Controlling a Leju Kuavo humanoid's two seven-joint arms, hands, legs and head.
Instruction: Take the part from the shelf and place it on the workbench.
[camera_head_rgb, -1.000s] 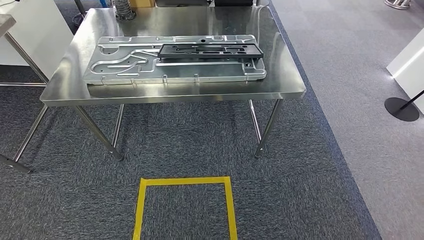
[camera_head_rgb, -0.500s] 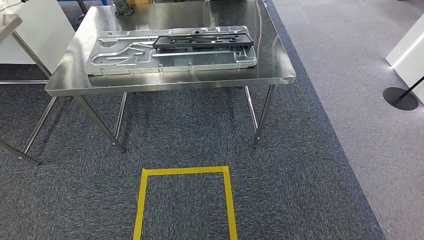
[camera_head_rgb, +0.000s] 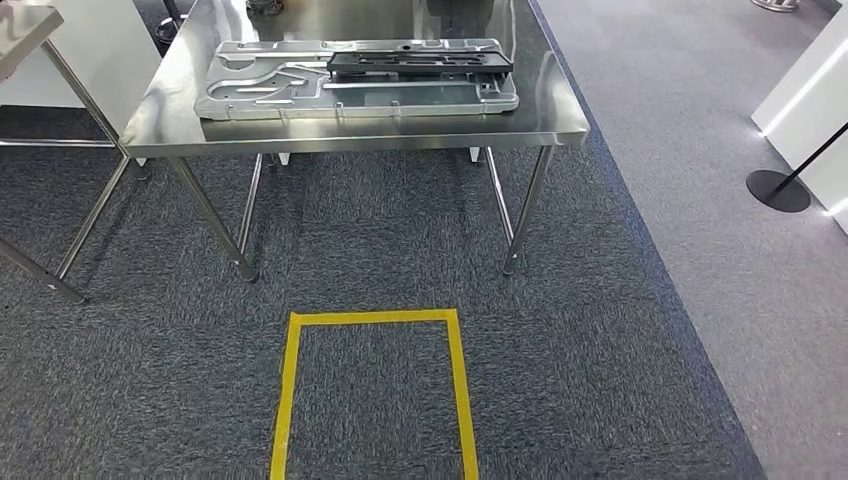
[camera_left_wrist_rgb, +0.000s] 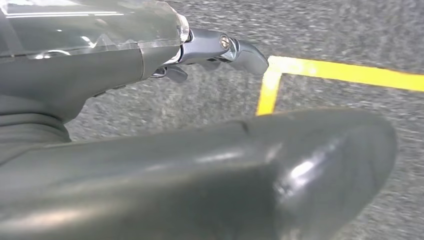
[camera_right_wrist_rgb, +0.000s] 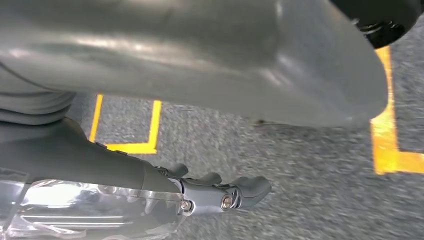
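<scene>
we observed the steel workbench (camera_head_rgb: 560, 125) at twelve o'clock in the head view, beyond a yellow floor marking (camera_head_rgb: 372, 317) on grey carpet (camera_head_rgb: 600, 380). on its top lay a large silver plate (camera_head_rgb: 270, 95), and resting on that plate, toward its one o'clock end, a long black part (camera_head_rgb: 420, 63). we judged this black part to be the task's thing, already lying on the workbench; no shelf was to be seen, so we could not confirm the judgement. its long axis ran from nine o'clock to three o'clock, parallel to the near table edge and to the plate beneath it; which end counts as its front we could not tell.

the left hand (camera_left_wrist_rgb: 215, 50) hung over the carpet, fingers loosely extended and apart, holding nothing. the right hand (camera_right_wrist_rgb: 220, 192) hung likewise near a corner of the yellow tape, fingers apart and empty.

risks noted: if the black part was only perched on the plate's raised ribs, a knock against the table legs (camera_head_rgb: 525, 220) while walking could slide it toward the three o'clock edge. the hands hung low beside the body, and a turn close to the table might catch a finger on the table edge. a stanchion base (camera_head_rgb: 775, 190) stood at three o'clock, a tripping hazard on any turn that way.
</scene>
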